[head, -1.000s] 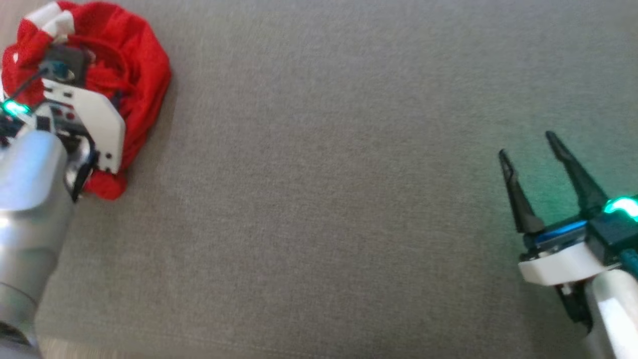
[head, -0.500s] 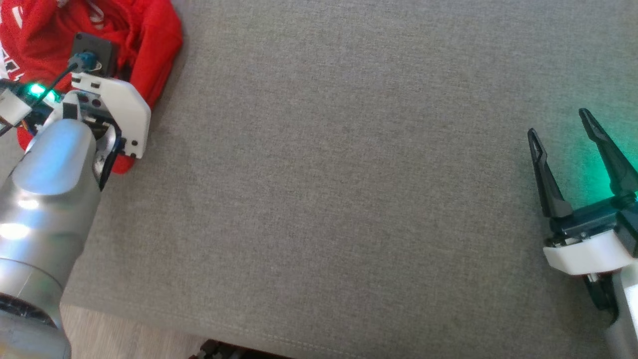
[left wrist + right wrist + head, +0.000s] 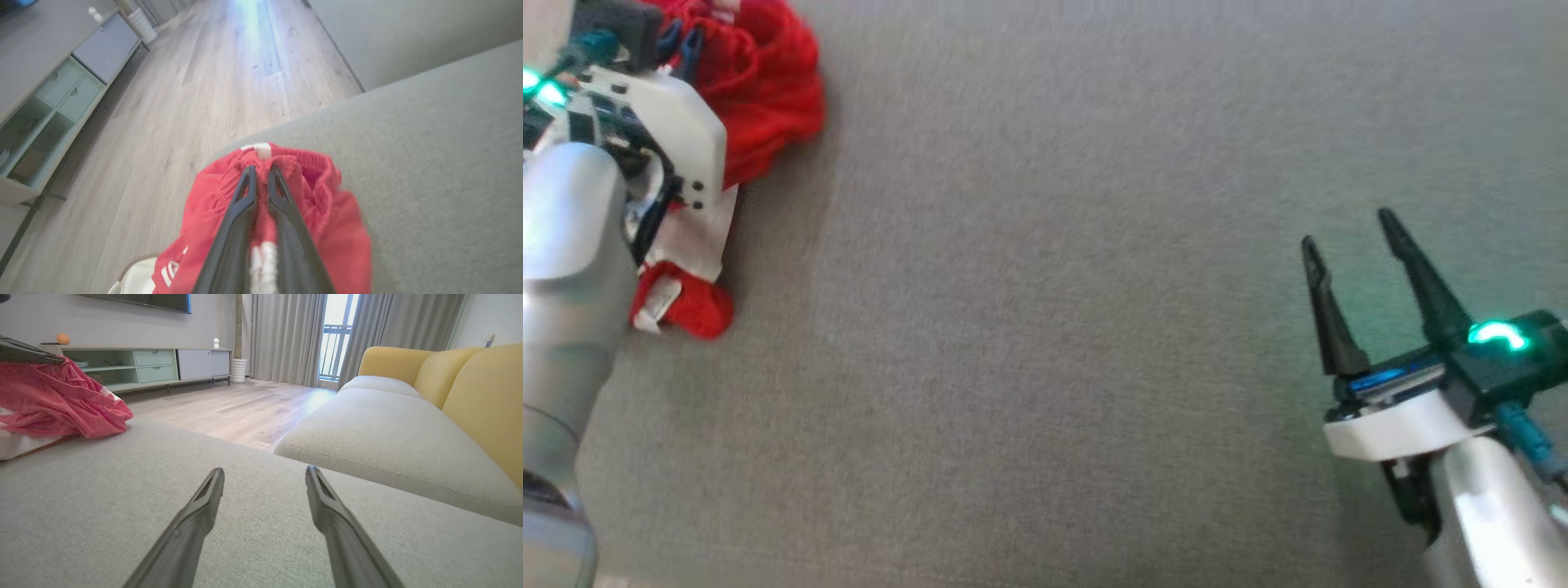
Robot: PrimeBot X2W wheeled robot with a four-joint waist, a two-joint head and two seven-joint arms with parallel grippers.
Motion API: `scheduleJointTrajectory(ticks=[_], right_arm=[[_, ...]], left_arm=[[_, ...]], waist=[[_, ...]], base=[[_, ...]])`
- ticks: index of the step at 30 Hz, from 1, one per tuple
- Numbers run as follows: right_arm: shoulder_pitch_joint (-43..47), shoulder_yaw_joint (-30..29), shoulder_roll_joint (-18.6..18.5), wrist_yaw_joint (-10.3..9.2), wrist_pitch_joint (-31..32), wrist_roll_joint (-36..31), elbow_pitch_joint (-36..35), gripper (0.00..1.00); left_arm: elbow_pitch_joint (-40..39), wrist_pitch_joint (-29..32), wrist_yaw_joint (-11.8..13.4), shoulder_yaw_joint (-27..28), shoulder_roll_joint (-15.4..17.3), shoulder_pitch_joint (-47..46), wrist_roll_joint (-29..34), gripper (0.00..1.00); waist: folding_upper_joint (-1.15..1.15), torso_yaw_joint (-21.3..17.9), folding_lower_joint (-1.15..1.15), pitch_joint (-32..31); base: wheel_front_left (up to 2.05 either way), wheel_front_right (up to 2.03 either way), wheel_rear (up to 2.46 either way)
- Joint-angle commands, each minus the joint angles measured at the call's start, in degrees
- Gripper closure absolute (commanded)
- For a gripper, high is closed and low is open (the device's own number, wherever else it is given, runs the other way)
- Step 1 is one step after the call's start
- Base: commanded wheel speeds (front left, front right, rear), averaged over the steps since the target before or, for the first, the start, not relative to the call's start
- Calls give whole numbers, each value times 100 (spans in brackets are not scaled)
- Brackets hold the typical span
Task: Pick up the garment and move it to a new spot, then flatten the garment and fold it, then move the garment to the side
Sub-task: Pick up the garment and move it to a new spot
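My left gripper (image 3: pixel 261 168) is pinched tight on the red garment (image 3: pixel 339 232), bunched at the grey cushion's (image 3: pixel 1054 327) left edge (a hold for carrying it inward). My right gripper (image 3: pixel 1343 233) hovers over the cushion's right side, fingers spread, free to help flatten.

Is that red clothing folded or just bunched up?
Bunched up: the red garment is a crumpled heap, pinched between the left fingers.
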Motion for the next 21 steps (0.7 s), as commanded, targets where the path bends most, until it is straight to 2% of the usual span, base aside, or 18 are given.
scheduleJointTrajectory(ticks=[1, 7, 12, 17, 21], right_arm=[[65, 141, 62, 44, -35, 37, -114, 0], [252, 234, 382, 44, -35, 68, 56, 0], [360, 340, 557, 44, -35, 100, 140, 0], [311, 408, 701, 44, -35, 142, 138, 0], [238, 432, 802, 44, -35, 181, 137, 0]], left_arm=[[-185, -94, -29, 104, 342, -331, 4, 100], [-719, -83, -146, 8, 514, -387, -171, 100], [-1381, 159, -172, -171, 686, -348, -413, 100], [-2146, 440, -175, -232, 781, -436, -778, 100], [-2635, 711, -170, -231, 599, -484, -1062, 100]], waist=[[0, -396, 1, -608], [0, -969, 1, -1403], [0, -1565, 1, -1808], [0, -2211, 1, -1815], [0, -2810, 1, -1658]], base=[[0, 0, 0], [0, 0, 0], [0, 0, 0], [0, 0, 0], [0, 0, 0]])
